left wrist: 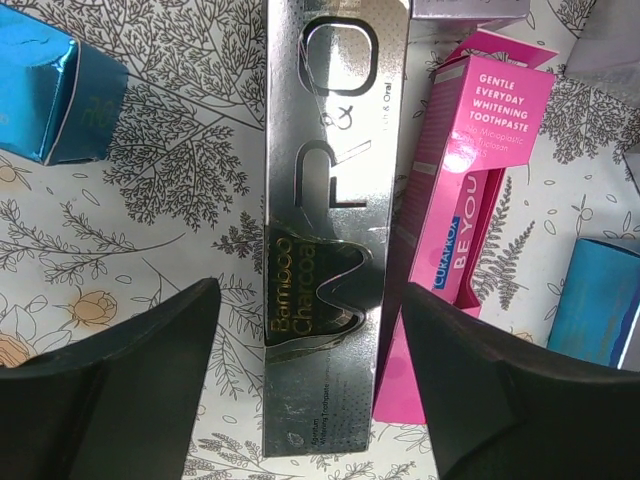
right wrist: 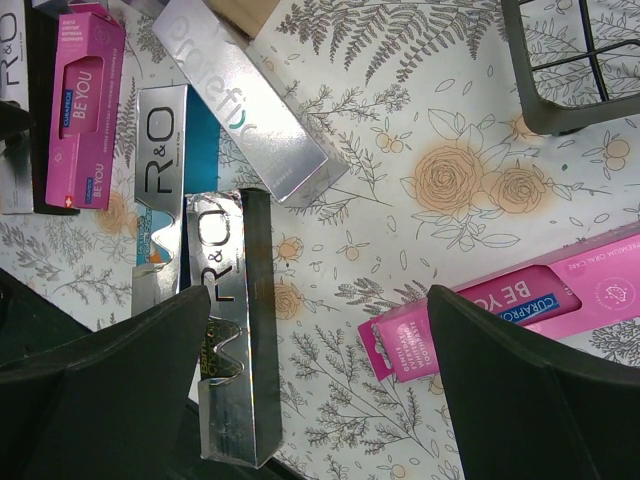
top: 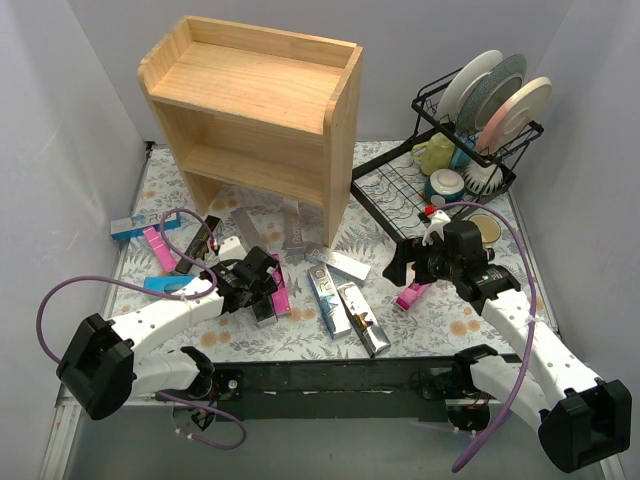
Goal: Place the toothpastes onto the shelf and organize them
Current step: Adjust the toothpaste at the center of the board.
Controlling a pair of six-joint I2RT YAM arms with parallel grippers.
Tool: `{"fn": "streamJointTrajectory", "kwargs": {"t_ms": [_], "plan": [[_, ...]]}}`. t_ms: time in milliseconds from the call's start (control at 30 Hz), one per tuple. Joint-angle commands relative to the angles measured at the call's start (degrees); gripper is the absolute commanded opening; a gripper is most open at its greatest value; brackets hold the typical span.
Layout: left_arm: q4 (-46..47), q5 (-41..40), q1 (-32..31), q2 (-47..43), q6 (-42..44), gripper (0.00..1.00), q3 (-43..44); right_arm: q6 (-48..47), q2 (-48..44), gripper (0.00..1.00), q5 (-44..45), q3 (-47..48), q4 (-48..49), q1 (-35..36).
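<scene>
Several toothpaste boxes lie on the floral mat in front of the wooden shelf (top: 250, 110), whose shelves hold nothing. My left gripper (top: 258, 287) is open low over the mat. In the left wrist view my left gripper (left wrist: 310, 300) straddles a silver R&O Bamboo Charcoal box (left wrist: 325, 200), with a pink Curaprox box (left wrist: 470, 200) right beside it. My right gripper (top: 405, 265) is open and empty. In the right wrist view it (right wrist: 318, 300) hangs over bare mat between a silver R&O box (right wrist: 230, 330) and a pink Be You box (right wrist: 520, 300).
More boxes lie about: blue (top: 128, 228), pink (top: 158, 248) and black (top: 195, 245) at the left, silver ones (top: 328, 295) in the middle, two under the shelf front (top: 292, 235). A black dish rack (top: 470, 140) with plates and cups stands at the back right.
</scene>
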Motion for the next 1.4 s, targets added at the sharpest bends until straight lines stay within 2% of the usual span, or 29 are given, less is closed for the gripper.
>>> {"fn": "streamJointTrajectory", "kwargs": {"t_ms": [0, 167, 467, 667, 967, 1067, 1233, 1367], "plan": [[0.6, -1.8, -0.3, -0.5, -1.4, 0.69, -1.1, -0.6, -0.8, 0.99, 0.3, -0.2, 1.9, 0.3], [3.0, 0.0, -0.3, -0.3, -0.4, 0.67, -3.1, -0.6, -0.5, 0.99, 0.2, -0.5, 2.2, 0.3], [1.9, -2.9, -0.3, 0.8, 1.1, 0.58, -3.3, -0.3, -0.4, 0.99, -0.1, -1.5, 2.9, 0.3], [4.9, -5.1, -0.3, 1.4, 3.5, 0.51, -2.7, 0.3, -0.2, 0.98, -0.7, -2.5, 4.3, 0.3], [12.3, -7.0, 0.2, 8.9, 8.8, 0.49, 0.9, 0.5, -1.0, 0.98, -0.3, -3.5, 4.8, 0.3], [12.4, -7.9, 0.4, 11.4, 10.5, 0.52, 3.3, 0.5, -1.3, 0.98, -0.3, -3.9, 5.1, 0.2], [10.8, -5.8, 0.4, 8.7, 8.5, 0.75, 2.5, 0.3, -1.8, 0.98, -0.4, -4.2, 5.3, 0.3], [9.6, -2.3, 0.1, 4.4, 4.2, 0.77, -1.9, 0.2, -1.9, 0.98, -0.4, -4.6, 6.0, 0.3]]}}
